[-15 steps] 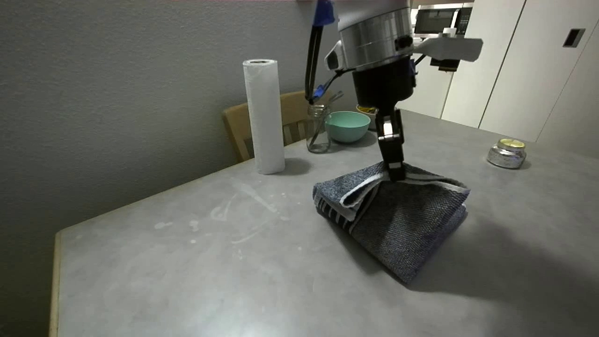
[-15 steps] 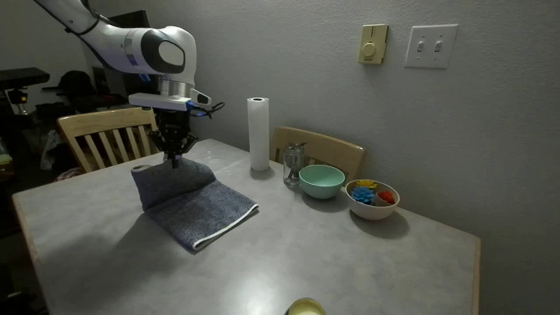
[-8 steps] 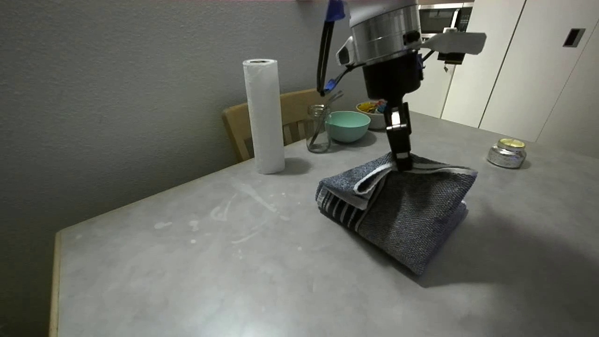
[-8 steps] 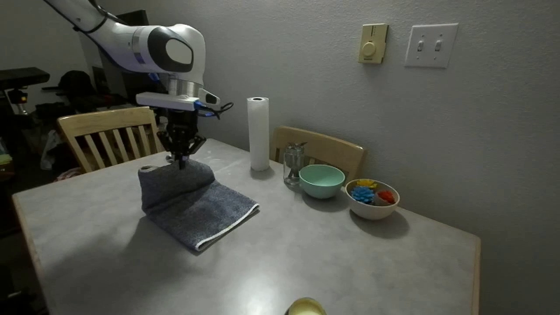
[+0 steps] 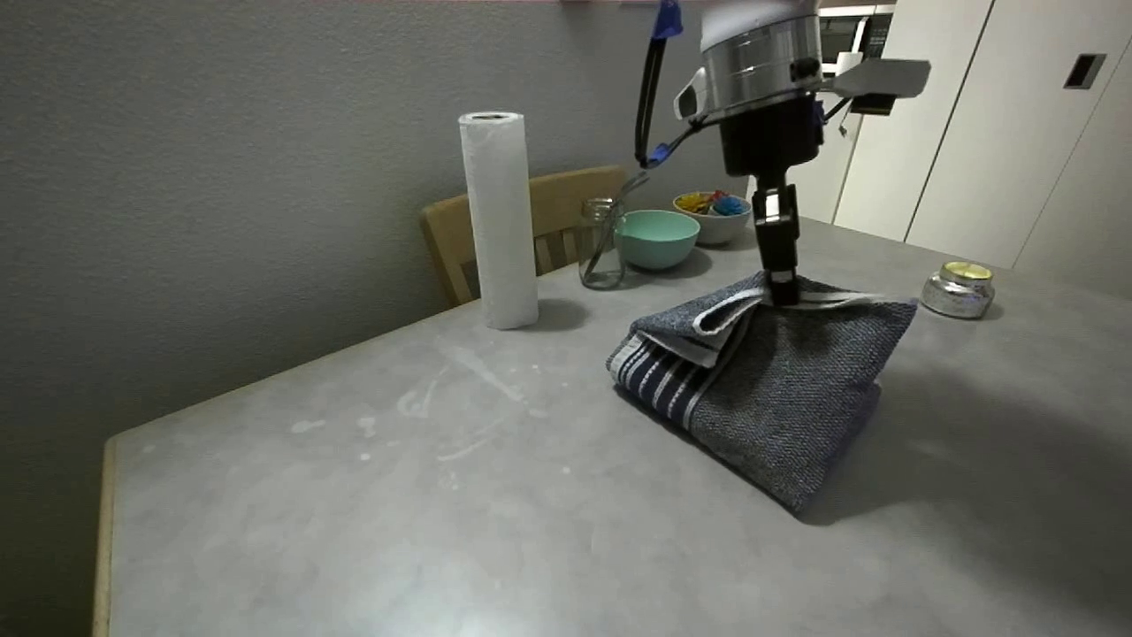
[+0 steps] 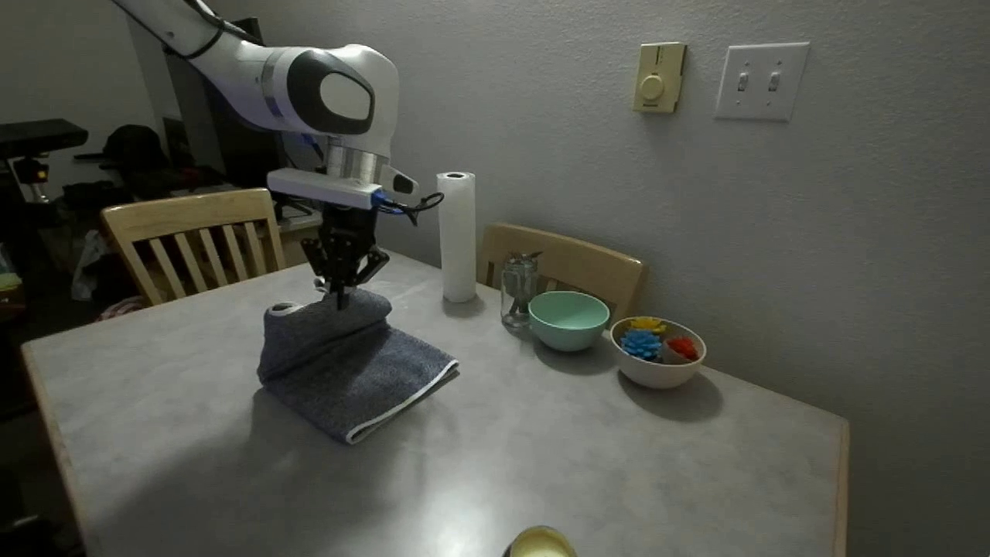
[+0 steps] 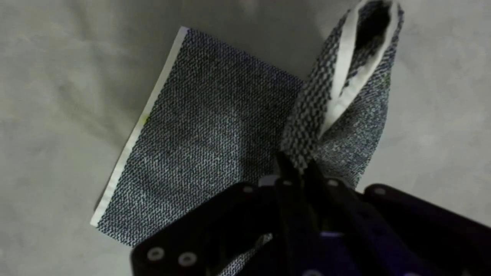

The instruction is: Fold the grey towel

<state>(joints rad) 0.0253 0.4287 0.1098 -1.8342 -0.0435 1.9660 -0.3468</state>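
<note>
The grey towel (image 5: 787, 407) is on the table, part flat and part lifted, in both exterior views. In an exterior view its flat half (image 6: 379, 387) has a white-edged end towards the camera. My gripper (image 5: 783, 294) is shut on the towel's raised edge and holds it up, leaning over the flat half. The gripper (image 6: 340, 300) points down. In the wrist view the fingertips (image 7: 299, 168) pinch the dark cloth, and a white-edged loop stands out beyond them. The flat part (image 7: 199, 122) lies to the left there. Striped underside shows on the towel's side in an exterior view.
A paper-towel roll (image 5: 500, 221), a glass jar with utensils (image 6: 518, 292), a green bowl (image 6: 569, 321) and a bowl of coloured flowers (image 6: 657, 356) stand along the wall side. A silver candle jar (image 5: 958, 290) stands on the table. Wooden chairs (image 6: 193, 213) stand around the table.
My gripper has carried the raised edge further over the flat half, rightward in both exterior views. The lifted part leans more, and more of the striped side shows. The grip has stayed shut.
</note>
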